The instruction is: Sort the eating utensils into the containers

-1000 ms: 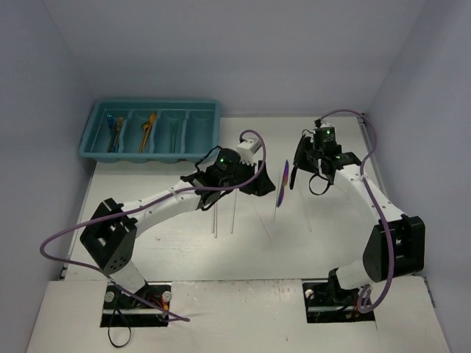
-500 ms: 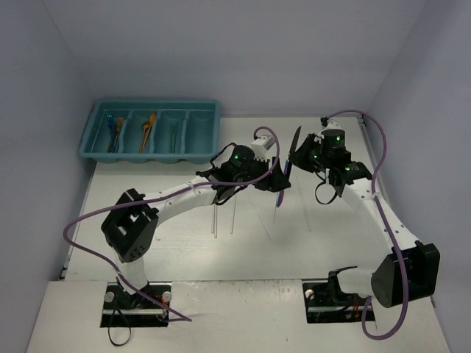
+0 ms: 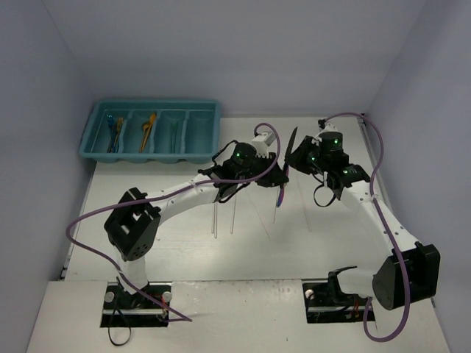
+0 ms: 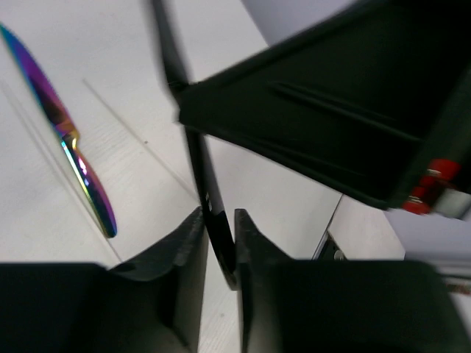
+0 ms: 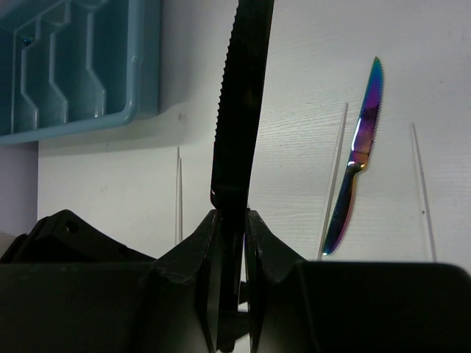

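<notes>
1. Black knife (image 5: 239, 103): aloft over counter (image 3: 243, 257), well apart from tray (image 3: 92, 153). R end effector (image 5: 232, 215) clenched on it.
2. L end effector (image 4: 218, 220): jaws flank the black knife; grip can't tell.
3. Risk: R lets go before L bites, so it drops onto rainbow knife (image 4: 73, 154) or sticks (image 3: 215, 220).
4. Risk: both pull, blade twists, slips.

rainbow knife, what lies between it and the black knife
A thin clear stick on the table, nearer the rainbow knife than the black knife; right wrist view.
</notes>
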`<state>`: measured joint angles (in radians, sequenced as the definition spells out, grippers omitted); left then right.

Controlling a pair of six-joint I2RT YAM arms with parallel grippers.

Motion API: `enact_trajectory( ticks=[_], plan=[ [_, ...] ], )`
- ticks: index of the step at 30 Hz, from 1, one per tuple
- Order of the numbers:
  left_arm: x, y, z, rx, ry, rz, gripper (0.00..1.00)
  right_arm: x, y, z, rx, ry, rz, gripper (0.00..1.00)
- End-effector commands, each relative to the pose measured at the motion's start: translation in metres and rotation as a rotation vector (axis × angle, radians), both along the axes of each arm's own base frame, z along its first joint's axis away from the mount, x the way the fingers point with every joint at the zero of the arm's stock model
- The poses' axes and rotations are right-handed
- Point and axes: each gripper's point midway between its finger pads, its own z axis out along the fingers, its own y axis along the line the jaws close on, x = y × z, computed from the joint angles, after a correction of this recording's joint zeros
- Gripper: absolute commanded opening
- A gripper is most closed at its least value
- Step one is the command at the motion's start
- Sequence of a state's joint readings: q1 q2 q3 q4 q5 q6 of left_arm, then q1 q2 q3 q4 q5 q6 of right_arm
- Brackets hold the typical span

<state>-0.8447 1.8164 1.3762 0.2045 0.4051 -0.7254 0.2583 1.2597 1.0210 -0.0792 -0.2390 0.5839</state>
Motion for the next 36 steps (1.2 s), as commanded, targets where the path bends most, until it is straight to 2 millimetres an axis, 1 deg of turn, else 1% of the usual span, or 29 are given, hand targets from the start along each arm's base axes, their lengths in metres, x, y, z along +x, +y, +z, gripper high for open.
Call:
enact_trajectory(
  ticks=[1, 2, 5, 7, 8, 10, 12, 14, 15, 17, 19, 20, 21, 23, 24, 26, 28, 30, 31, 32, 33, 34, 36],
  plan=[
    [0.003, -0.007, 0.051, -0.119, -0.08, 0.002, 0.02, 0.006, 0.013, 0.04, 0.069, -0.141, 0.024, 0.0],
    [0.003, -0.007, 0.048, -0.116, -0.076, 0.005, 0.0, 0.006, 0.013, 0.039, 0.067, -0.139, 0.024, 0.0],
    [0.003, -0.003, 0.044, -0.106, -0.076, 0.016, 0.0, 0.006, 0.012, 0.037, 0.065, -0.137, 0.017, 0.0],
    [0.004, 0.003, 0.039, -0.092, -0.075, 0.032, 0.0, 0.006, 0.011, 0.037, 0.065, -0.136, 0.01, 0.03],
    [0.007, 0.007, 0.039, -0.089, -0.078, 0.05, 0.0, 0.006, 0.011, 0.036, 0.061, -0.136, 0.008, 0.14],
    [0.01, 0.019, 0.035, -0.076, -0.074, 0.083, 0.0, 0.008, 0.009, 0.037, 0.055, -0.139, 0.0, 0.31],
    [0.019, 0.035, 0.021, -0.046, -0.056, 0.122, 0.0, 0.008, 0.008, 0.038, 0.049, -0.144, -0.003, 0.47],
    [0.03, 0.056, 0.012, -0.004, -0.046, 0.171, 0.0, 0.009, 0.005, 0.041, 0.046, -0.152, -0.009, 0.54],
    [0.037, 0.068, 0.014, 0.011, -0.064, 0.199, 0.0, 0.008, 0.004, 0.043, 0.043, -0.157, -0.01, 0.55],
    [0.046, 0.094, 0.008, 0.078, -0.073, 0.245, 0.0, 0.009, -0.002, 0.046, 0.035, -0.17, -0.02, 0.55],
    [0.058, 0.126, 0.016, 0.162, -0.144, 0.297, 0.0, 0.008, -0.011, 0.05, 0.02, -0.184, -0.034, 0.56],
    [0.066, 0.142, 0.017, 0.21, -0.163, 0.33, 0.0, 0.007, -0.017, 0.05, 0.011, -0.183, -0.043, 0.56],
    [0.073, 0.162, 0.015, 0.272, -0.173, 0.371, 0.0, 0.007, -0.022, 0.049, 0.003, -0.184, -0.052, 0.56],
    [0.088, 0.208, 0.009, 0.414, -0.178, 0.465, 0.0, 0.007, -0.035, 0.045, -0.013, -0.18, -0.071, 0.56],
    [0.101, 0.231, 0.01, 0.461, -0.189, 0.526, 0.0, 0.006, -0.042, 0.04, -0.023, -0.16, -0.083, 0.56],
    [0.115, 0.261, 0.015, 0.556, -0.222, 0.572, 0.0, 0.003, -0.048, 0.03, -0.024, -0.136, -0.084, 0.56],
    [0.139, 0.301, 0.009, 0.663, -0.231, 0.646, 0.0, 0.002, -0.054, 0.022, -0.031, -0.119, -0.093, 0.56],
    [0.157, 0.324, 0.006, 0.727, -0.229, 0.689, 0.0, 0.0, -0.055, 0.014, -0.037, -0.103, -0.091, 0.56],
    [0.168, 0.341, 0.005, 0.77, -0.235, 0.714, 0.0, 0.0, -0.055, 0.012, -0.04, -0.099, -0.09, 0.56],
    [0.178, 0.353, 0.002, 0.806, -0.237, 0.727, 0.0, -0.001, -0.055, 0.01, -0.043, -0.095, -0.09, 0.56],
    [0.189, 0.358, -0.001, 0.833, -0.238, 0.73, 0.0, -0.001, -0.056, 0.008, -0.045, -0.09, -0.09, 0.56],
    [0.198, 0.37, 0.007, 0.861, -0.25, 0.749, 0.0, -0.001, -0.057, 0.007, -0.048, -0.087, -0.09, 0.56],
    [0.209, 0.387, -0.011, 0.928, -0.211, 0.745, 0.0, -0.002, -0.057, 0.004, -0.055, -0.08, -0.087, 0.56]
  ],
)
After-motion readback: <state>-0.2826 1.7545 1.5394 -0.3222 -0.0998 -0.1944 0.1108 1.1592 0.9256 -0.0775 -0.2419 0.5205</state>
